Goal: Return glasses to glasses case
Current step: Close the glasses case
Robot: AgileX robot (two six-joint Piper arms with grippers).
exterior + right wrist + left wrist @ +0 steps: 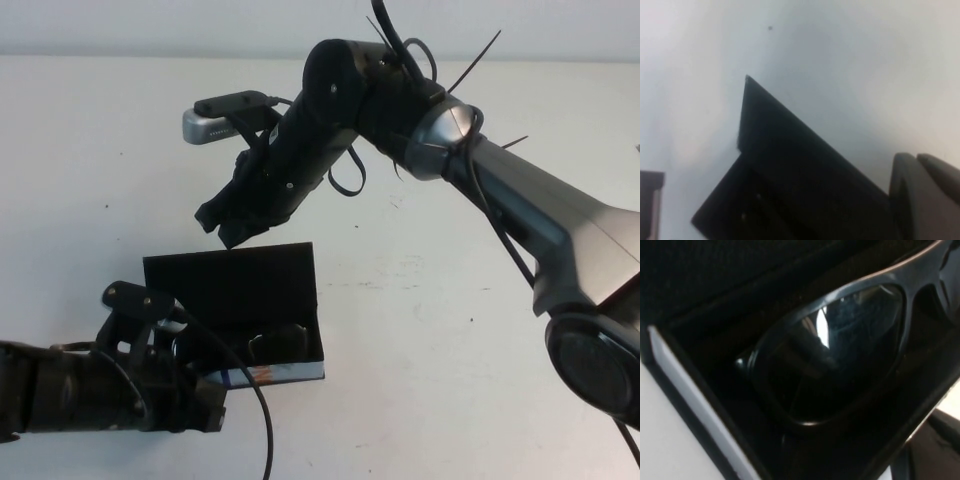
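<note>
The black glasses case (236, 288) stands open on the white table with its lid upright and its blue-and-white front edge facing me. The dark-framed glasses (280, 345) lie inside it. In the left wrist view one reflective lens of the glasses (840, 355) fills the frame, inside the case wall (690, 390). My left gripper (200, 388) sits low at the case's front left corner and shows as a dark shape in its wrist view (940, 445). My right gripper (228, 230) is shut and empty, its tip at the lid's top edge. The lid (790, 170) shows beside this gripper (922, 195) in the right wrist view.
The right arm (520, 200) reaches across from the right, above the table behind the case. A grey camera unit (215, 118) rides on its wrist. White table (450, 330) lies to the right of the case.
</note>
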